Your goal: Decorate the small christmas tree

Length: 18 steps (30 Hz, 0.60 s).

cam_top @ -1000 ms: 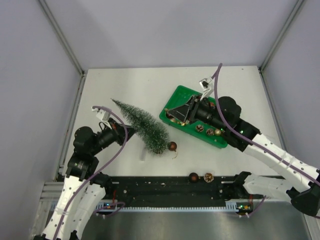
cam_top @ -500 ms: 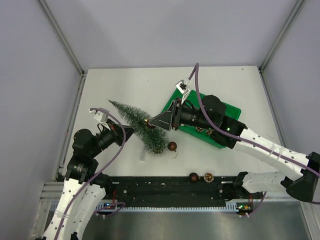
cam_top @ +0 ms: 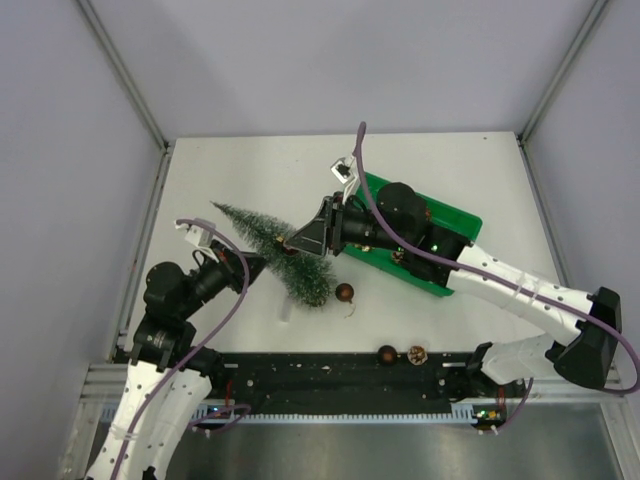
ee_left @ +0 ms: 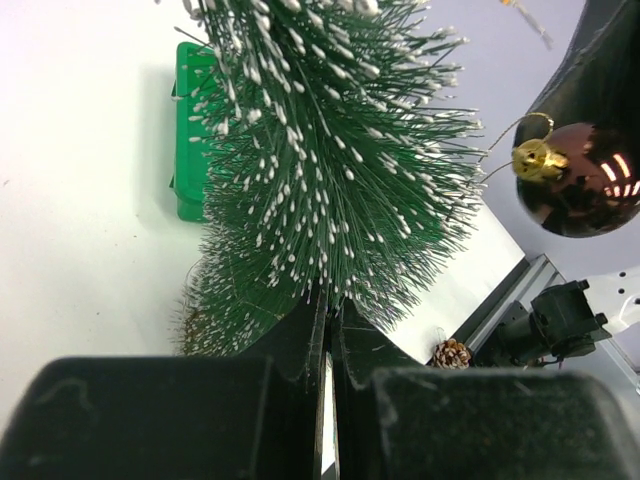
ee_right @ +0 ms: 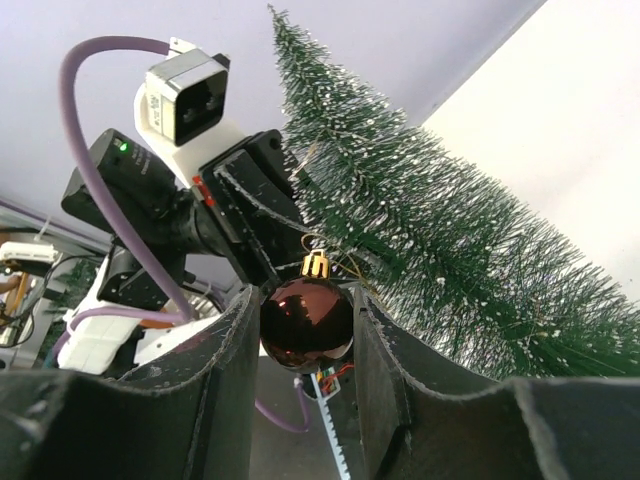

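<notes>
Now the right tool (cam_top: 289,243) has carried its bauble (ee_right: 305,322) from tray (cam_top: 456,221) to tree (cam_top: 252,226).

My right pincer (cam_top: 295,241) is pressed against the small christmas tree (cam_top: 262,238) at mid-frame in the top view. The dark red bauble (ee_right: 306,322) fills the gap between my fingers, so nothing more fits there. Bristles block me straight ahead. My left pincer (cam_top: 253,263) and its arm close off the tree's lower-left side. The green tray (cam_top: 455,218) takes up the right centre under my forearm. A loose bauble (cam_top: 344,292) lies just right of the tree's wide end. The white table (cam_top: 260,170) is open along the top of the frame and at lower right, between tray and black rail (cam_top: 330,372). Grey walls (cam_top: 70,200) hem in both sides.
</notes>
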Each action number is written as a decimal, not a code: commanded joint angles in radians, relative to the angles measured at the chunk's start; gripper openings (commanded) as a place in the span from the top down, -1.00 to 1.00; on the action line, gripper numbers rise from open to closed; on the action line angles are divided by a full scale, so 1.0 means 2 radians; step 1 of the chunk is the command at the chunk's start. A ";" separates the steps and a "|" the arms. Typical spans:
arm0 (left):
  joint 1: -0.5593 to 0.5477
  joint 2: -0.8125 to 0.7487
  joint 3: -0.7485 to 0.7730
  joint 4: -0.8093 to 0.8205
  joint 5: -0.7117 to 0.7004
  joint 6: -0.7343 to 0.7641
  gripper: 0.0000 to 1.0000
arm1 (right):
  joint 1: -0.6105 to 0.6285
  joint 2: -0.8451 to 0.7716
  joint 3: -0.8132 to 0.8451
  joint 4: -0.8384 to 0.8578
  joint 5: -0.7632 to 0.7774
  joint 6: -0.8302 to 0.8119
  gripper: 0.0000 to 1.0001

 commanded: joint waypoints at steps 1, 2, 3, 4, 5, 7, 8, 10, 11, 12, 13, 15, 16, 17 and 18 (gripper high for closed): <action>0.001 -0.005 -0.006 0.021 0.012 -0.003 1.00 | 0.006 0.008 0.026 0.007 0.000 -0.007 0.53; 0.001 -0.006 -0.005 0.023 0.014 -0.001 1.00 | 0.006 0.009 0.027 0.007 0.001 -0.007 0.53; 0.001 -0.005 -0.005 0.023 0.015 0.000 1.00 | 0.006 0.010 0.027 0.008 0.000 -0.008 0.53; 0.001 -0.005 -0.004 0.023 0.014 0.004 1.00 | 0.006 0.013 0.027 0.009 0.000 -0.008 0.54; 0.001 -0.005 -0.004 0.023 0.014 0.004 1.00 | 0.006 0.014 0.027 0.011 -0.002 -0.008 0.53; 0.001 -0.005 -0.003 0.023 0.014 0.005 1.00 | 0.006 0.014 0.027 0.010 0.001 -0.008 0.54; 0.001 -0.006 -0.003 0.022 0.013 0.006 1.00 | 0.006 0.014 0.027 0.009 0.004 -0.011 0.54; 0.001 -0.008 0.000 0.023 0.015 0.007 1.00 | 0.006 0.010 0.022 0.004 0.011 -0.015 0.54; 0.001 -0.008 0.001 0.023 0.017 0.010 1.00 | 0.006 0.007 0.021 -0.002 0.020 -0.019 0.55; 0.001 -0.008 0.003 0.023 0.018 0.012 1.00 | 0.006 0.006 0.020 -0.003 0.028 -0.024 0.55; 0.001 -0.008 0.005 0.022 0.020 0.013 1.00 | 0.006 0.004 0.018 -0.021 0.038 -0.026 0.56; 0.001 -0.008 0.009 0.024 0.025 0.018 1.00 | 0.006 0.002 0.016 -0.030 0.046 -0.033 0.57; 0.001 -0.007 0.011 0.024 0.028 0.020 1.00 | 0.006 0.001 0.017 -0.031 0.049 -0.034 0.57; 0.001 -0.008 0.013 0.025 0.031 0.023 1.00 | 0.006 0.001 0.016 -0.034 0.050 -0.036 0.58; 0.001 -0.007 0.016 0.025 0.033 0.025 1.00 | 0.006 0.001 0.016 -0.037 0.054 -0.036 0.57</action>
